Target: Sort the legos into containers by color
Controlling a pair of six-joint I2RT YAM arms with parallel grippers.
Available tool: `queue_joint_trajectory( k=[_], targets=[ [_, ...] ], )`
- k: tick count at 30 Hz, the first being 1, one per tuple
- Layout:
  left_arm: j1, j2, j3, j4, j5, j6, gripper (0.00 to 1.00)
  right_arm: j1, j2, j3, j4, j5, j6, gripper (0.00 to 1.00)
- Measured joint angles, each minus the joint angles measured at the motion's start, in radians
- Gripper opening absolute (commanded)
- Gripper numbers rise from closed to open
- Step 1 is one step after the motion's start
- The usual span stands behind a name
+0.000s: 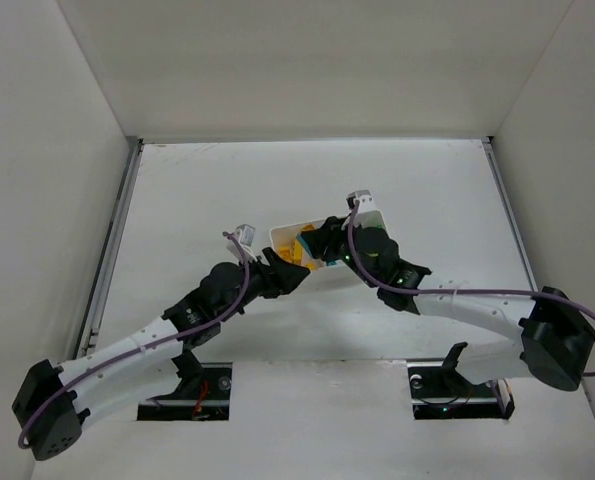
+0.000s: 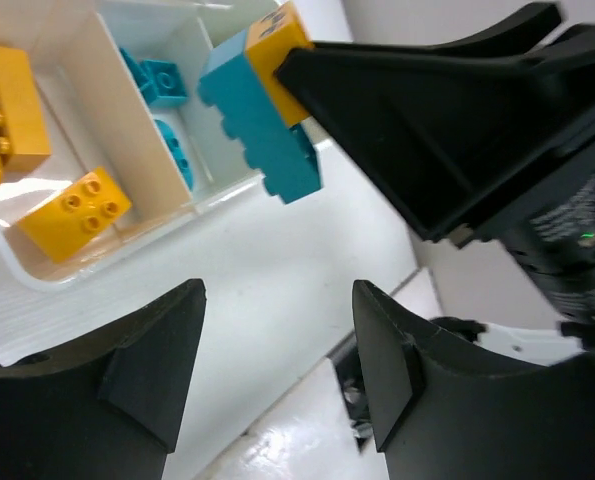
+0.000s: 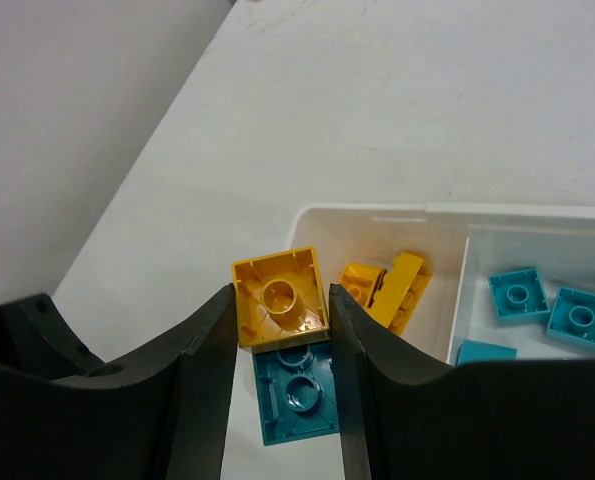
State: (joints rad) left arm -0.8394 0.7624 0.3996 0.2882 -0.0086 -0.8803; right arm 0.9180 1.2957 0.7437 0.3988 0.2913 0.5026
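My right gripper point(image 3: 280, 300) is shut on two legos stuck together, an orange-yellow square brick point(image 3: 280, 297) and a cyan brick point(image 3: 297, 392), held over the left part of the white tray point(image 3: 377, 212). In the left wrist view the same pair hangs above the tray's corner, cyan brick point(image 2: 262, 120) below the orange one point(image 2: 277, 35). My left gripper point(image 2: 277, 290) is open and empty, below and apart from the pair. The end compartment holds orange-yellow legos point(image 2: 75, 208); the one beside it holds cyan legos point(image 2: 162, 80).
Both arms meet at the tray point(image 1: 287, 232) in the middle of the white table, left gripper point(image 1: 295, 275) on its near side, right gripper point(image 1: 322, 245) over it. White walls close in three sides. A dark slot point(image 2: 352, 375) lies at the table's near edge.
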Motion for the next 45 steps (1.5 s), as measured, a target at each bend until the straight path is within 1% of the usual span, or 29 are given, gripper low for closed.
queue_joint_trajectory(
  k=[4,7,18,25,29,37,42,45],
  targets=[
    [-0.051,0.05,0.023,-0.008,-0.113,0.047,0.59,0.009,0.01,0.015,0.013,0.044,0.034,0.23],
    [-0.055,0.076,0.029,0.015,-0.149,0.054,0.59,0.014,0.01,0.015,0.015,0.064,0.054,0.23],
    [-0.052,0.126,0.029,0.12,-0.173,0.035,0.59,0.023,0.01,0.015,0.031,0.08,0.108,0.24],
    [-0.063,0.159,0.029,0.19,-0.174,0.025,0.57,0.027,0.01,0.011,0.037,0.08,0.14,0.24],
    [-0.062,0.193,0.029,0.201,-0.176,0.02,0.5,0.035,0.009,0.005,0.044,0.079,0.158,0.24],
    [-0.062,0.201,0.029,0.238,-0.2,0.017,0.44,0.039,0.003,-0.017,0.061,0.07,0.195,0.24],
    [-0.064,0.203,0.029,0.256,-0.236,0.019,0.32,0.039,-0.006,-0.034,0.067,0.065,0.218,0.24],
    [-0.065,0.209,0.029,0.261,-0.25,0.019,0.26,0.039,-0.01,-0.04,0.078,0.061,0.235,0.24]
  ],
)
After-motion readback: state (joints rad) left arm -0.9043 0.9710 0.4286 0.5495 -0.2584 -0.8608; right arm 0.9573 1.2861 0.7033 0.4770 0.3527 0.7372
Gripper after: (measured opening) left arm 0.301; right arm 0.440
